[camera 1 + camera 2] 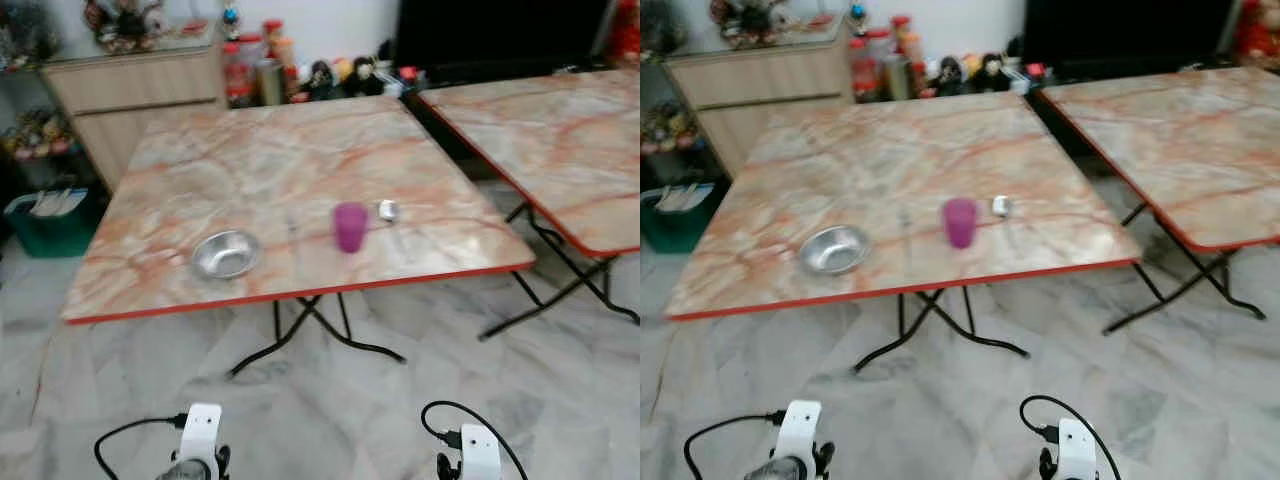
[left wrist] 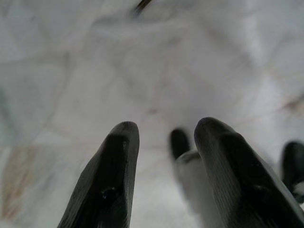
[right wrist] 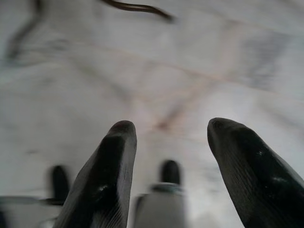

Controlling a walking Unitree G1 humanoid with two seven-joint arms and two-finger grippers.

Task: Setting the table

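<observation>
A marble-patterned folding table [image 1: 260, 150] with a red edge stands ahead of me. Near its front edge sit a steel bowl [image 1: 225, 254], a purple cup [image 1: 350, 227] and a small shiny spoon [image 1: 389, 211] to the cup's right. A thin utensil [image 1: 292, 226] lies between bowl and cup, too blurred to name. Both arms hang low, well short of the table. In the wrist views my left gripper [image 2: 164, 130] and right gripper [image 3: 168, 128] point down at the marble floor, each open with nothing between its fingers.
A second folding table [image 1: 560, 140] stands at the right, close beside the first. A wooden cabinet [image 1: 130, 95] and jars [image 1: 250, 70] line the back wall. A green bin [image 1: 50, 220] sits at the left. Black table legs [image 1: 310, 330] cross under the table.
</observation>
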